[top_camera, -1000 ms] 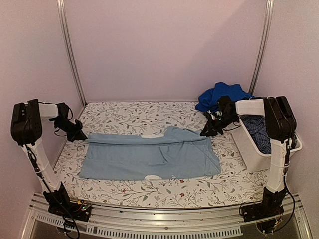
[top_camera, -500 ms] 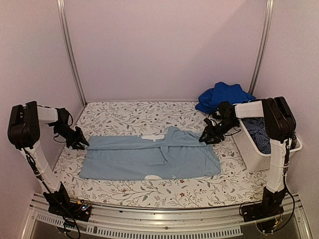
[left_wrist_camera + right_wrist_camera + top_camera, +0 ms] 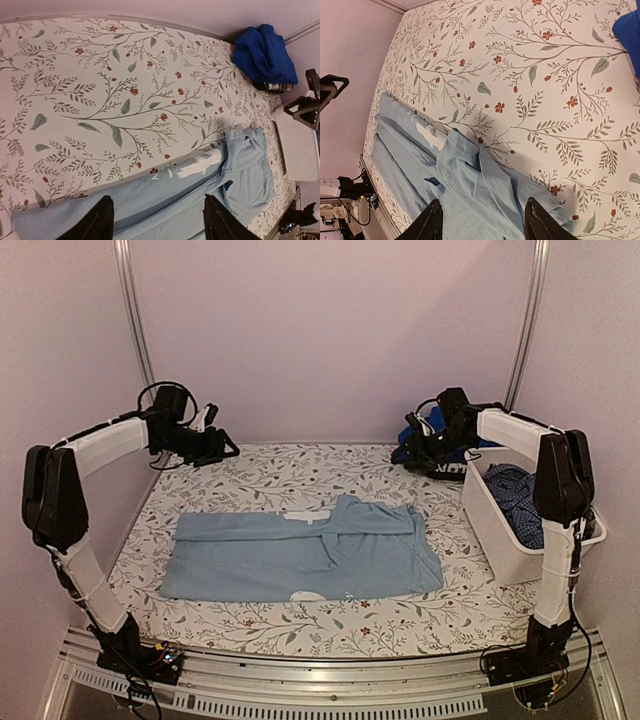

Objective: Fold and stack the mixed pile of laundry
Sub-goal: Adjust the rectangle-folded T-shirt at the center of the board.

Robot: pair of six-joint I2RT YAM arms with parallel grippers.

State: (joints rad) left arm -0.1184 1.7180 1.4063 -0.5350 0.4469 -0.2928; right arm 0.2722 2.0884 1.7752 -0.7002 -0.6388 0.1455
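Pale blue garment (image 3: 300, 555) lies crosswise, nearward of my left gripper (image 3: 222, 448) and right gripper (image 3: 418, 447), both part-open and empty.

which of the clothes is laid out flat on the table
The pale blue garment, spread in the middle of the table. The royal blue one is bunched at the far right corner; the checked one sits crumpled in the white tub.

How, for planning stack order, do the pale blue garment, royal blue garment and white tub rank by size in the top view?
1. pale blue garment
2. white tub
3. royal blue garment, partly behind the right arm, so unsure
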